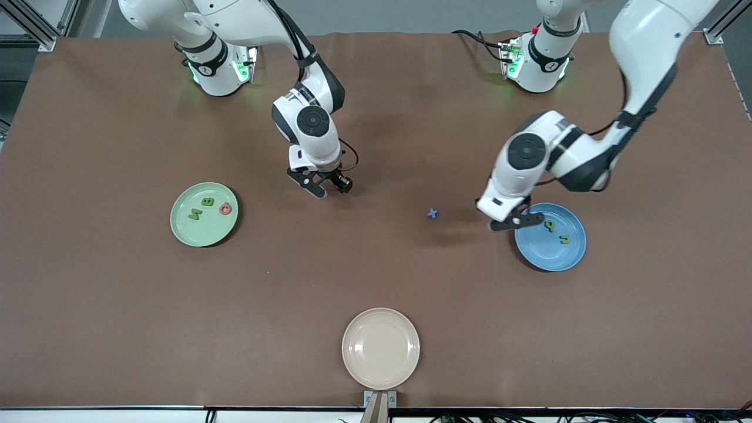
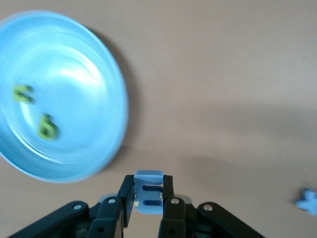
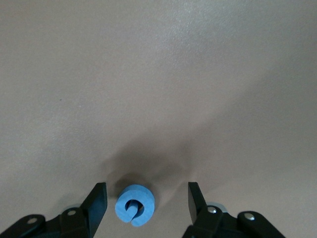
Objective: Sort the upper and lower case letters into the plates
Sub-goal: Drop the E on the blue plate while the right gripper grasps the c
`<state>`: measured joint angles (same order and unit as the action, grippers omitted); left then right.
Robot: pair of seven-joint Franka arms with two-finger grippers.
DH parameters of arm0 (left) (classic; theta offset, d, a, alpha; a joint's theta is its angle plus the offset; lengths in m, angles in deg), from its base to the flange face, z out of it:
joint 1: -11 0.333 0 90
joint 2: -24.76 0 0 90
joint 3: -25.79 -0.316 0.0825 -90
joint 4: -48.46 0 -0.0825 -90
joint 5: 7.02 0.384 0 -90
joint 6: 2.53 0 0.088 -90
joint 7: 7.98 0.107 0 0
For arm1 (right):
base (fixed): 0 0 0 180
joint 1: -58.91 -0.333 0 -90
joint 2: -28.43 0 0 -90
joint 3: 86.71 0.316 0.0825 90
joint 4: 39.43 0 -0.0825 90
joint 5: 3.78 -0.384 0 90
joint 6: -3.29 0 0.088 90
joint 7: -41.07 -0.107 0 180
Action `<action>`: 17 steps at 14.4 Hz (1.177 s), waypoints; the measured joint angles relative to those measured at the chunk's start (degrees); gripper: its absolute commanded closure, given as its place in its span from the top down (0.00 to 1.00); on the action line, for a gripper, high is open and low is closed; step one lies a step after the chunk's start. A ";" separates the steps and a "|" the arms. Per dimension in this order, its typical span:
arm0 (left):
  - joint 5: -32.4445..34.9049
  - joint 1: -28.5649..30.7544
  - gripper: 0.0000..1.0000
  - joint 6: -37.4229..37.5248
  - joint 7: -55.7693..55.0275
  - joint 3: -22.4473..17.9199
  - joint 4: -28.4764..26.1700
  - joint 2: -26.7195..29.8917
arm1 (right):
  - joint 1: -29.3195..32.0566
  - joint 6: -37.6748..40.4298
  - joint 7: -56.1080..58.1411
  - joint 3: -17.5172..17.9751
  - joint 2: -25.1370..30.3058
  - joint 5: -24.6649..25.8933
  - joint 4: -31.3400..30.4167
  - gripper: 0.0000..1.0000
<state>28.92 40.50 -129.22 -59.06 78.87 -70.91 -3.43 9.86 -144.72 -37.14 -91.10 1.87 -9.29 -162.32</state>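
Letters part-sorted between plates.
Left gripper clamps a blue letter beside the blue plate; right gripper straddles a round blue letter on the table, jaws apart.

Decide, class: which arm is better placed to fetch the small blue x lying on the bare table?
Probably the left. Its gripper is by the blue plate, close to the x, though it must first drop its blue letter. The right gripper is farther off, open around another blue letter.
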 measured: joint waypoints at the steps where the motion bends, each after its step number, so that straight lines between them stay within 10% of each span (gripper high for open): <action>1: 0.00 2.35 0.09 -0.01 2.76 0.00 0.00 -0.09 | -0.19 0.00 -0.18 0.00 -0.01 -0.01 0.06 0.56; 7: 7.16 10.84 0.10 -1.60 9.50 -0.22 -0.10 -4.53 | -0.76 0.00 -1.21 0.00 -0.09 -0.02 0.11 0.41; 11: 11.20 12.40 0.12 -3.90 9.50 -0.53 -0.13 -9.87 | -0.95 0.01 -1.37 0.00 -0.13 -0.03 0.23 0.03; 14: 11.75 12.41 0.13 -4.71 9.50 -1.34 -0.14 -11.68 | -0.95 0.13 -1.29 -0.38 -0.16 -0.02 0.27 0.01; 16: 12.00 12.37 0.29 -4.72 9.50 -1.35 -0.15 -12.01 | -0.48 0.59 0.20 -1.21 -0.14 0.04 0.49 0.01; 17: 12.03 12.36 0.54 -4.73 9.50 -1.35 -0.15 -12.02 | 0.36 1.79 2.18 -1.59 0.03 0.04 0.79 0.01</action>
<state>40.96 52.86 -133.94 -49.56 77.52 -71.06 -15.45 10.22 -142.93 -34.96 -92.69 1.90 -9.26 -161.52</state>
